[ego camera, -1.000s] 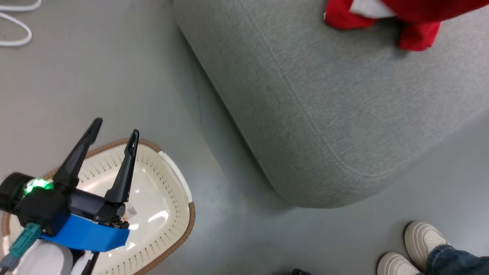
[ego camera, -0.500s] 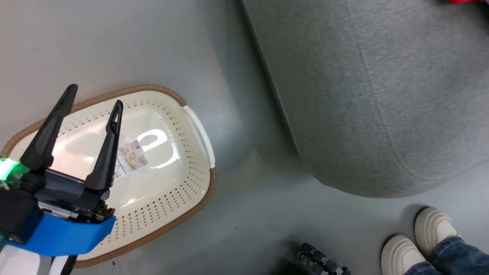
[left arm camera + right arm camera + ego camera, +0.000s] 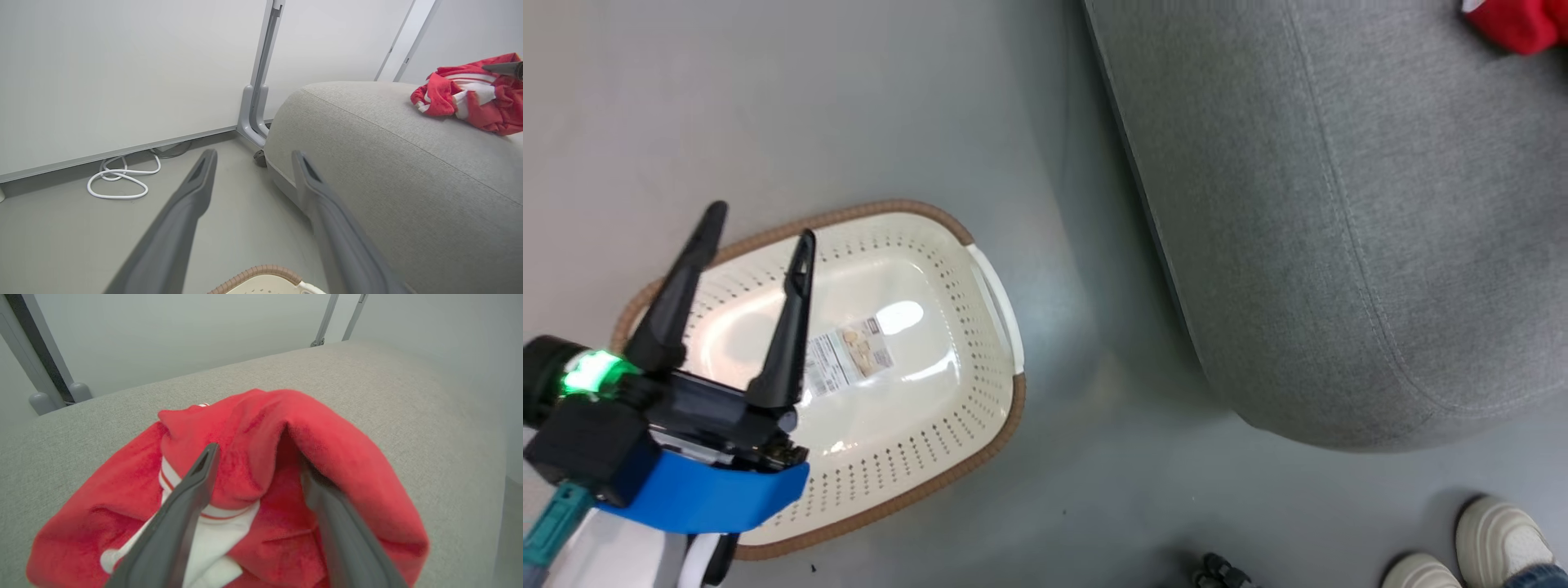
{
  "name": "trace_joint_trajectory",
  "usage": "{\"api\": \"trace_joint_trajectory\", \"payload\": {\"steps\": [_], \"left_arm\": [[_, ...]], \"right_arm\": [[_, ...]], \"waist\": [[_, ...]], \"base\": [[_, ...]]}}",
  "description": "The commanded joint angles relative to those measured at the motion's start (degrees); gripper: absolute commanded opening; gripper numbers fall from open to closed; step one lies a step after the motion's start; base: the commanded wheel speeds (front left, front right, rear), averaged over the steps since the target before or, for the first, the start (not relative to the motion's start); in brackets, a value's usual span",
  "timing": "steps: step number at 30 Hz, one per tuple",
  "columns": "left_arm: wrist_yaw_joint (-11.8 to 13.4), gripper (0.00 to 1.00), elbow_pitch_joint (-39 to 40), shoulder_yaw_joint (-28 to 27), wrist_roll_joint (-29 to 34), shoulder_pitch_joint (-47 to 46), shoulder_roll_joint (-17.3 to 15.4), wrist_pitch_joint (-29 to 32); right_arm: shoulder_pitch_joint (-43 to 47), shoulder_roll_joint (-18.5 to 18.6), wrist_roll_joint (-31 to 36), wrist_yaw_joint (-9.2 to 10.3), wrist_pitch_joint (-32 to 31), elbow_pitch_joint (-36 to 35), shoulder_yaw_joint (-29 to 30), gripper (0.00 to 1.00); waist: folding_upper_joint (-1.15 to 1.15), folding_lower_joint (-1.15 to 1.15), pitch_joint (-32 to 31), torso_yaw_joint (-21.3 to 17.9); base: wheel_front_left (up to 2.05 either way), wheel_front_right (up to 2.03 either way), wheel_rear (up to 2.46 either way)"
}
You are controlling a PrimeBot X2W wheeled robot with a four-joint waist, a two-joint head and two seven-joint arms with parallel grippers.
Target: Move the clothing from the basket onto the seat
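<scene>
The clothing [image 3: 261, 465] is a red heap with white panels lying on the grey seat [image 3: 367, 388]. My right gripper [image 3: 257, 457] is down in the heap with its fingers wide apart and open; a red fold lies between them and drapes over the right finger. The left wrist view shows the same clothing [image 3: 470, 96] on the seat [image 3: 388, 163], with one dark fingertip [image 3: 503, 68] of my right gripper over it. The basket [image 3: 980, 425] stands on the floor left of the seat [image 3: 1339, 204], its bare bottom showing a paper label. My left gripper [image 3: 760, 227] hovers open over the basket's left half.
A person's white shoes [image 3: 1494, 543] stand on the floor at the seat's near corner. A small dark object [image 3: 1217, 572] lies at the bottom edge. A coiled white cable [image 3: 118, 179] and a grey partition post [image 3: 257, 102] stand by the wall beyond the seat.
The head camera has swung, so the basket now sits further into the picture and the red clothing shows in the top right corner. My left gripper stays open over the basket.
</scene>
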State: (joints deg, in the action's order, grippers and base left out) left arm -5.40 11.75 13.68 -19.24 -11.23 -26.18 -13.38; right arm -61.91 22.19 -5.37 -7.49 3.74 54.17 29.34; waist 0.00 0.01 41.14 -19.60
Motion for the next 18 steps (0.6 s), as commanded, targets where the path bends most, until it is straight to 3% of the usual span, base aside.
{"api": "trace_joint_trajectory", "payload": {"steps": [1,9,18], "left_arm": [[-0.2,1.0,-0.8,0.3,-0.3,-0.9,0.5,-0.5],[-1.1,1.0,-9.0,3.0,-2.2,-0.3,5.7,-1.8],[-1.8,1.0,-14.2,1.4,-3.3,3.4,11.1,-1.9]], "right_arm": [[1.2,1.0,0.5,-0.01,0.5,0.3,-0.4,1.0],[8.3,0.1,3.1,-0.01,2.3,-0.4,-4.5,1.0],[23.3,-5.6,1.4,-0.01,7.0,-10.5,-9.5,1.0]], "waist": [[0.0,-0.01,-3.3,1.5],[0.0,-0.01,-14.1,4.3],[0.0,-0.01,-24.1,5.1]], "base": [[0.0,0.0,0.0],[0.0,0.0,0.0],[0.0,0.0,0.0]]}}
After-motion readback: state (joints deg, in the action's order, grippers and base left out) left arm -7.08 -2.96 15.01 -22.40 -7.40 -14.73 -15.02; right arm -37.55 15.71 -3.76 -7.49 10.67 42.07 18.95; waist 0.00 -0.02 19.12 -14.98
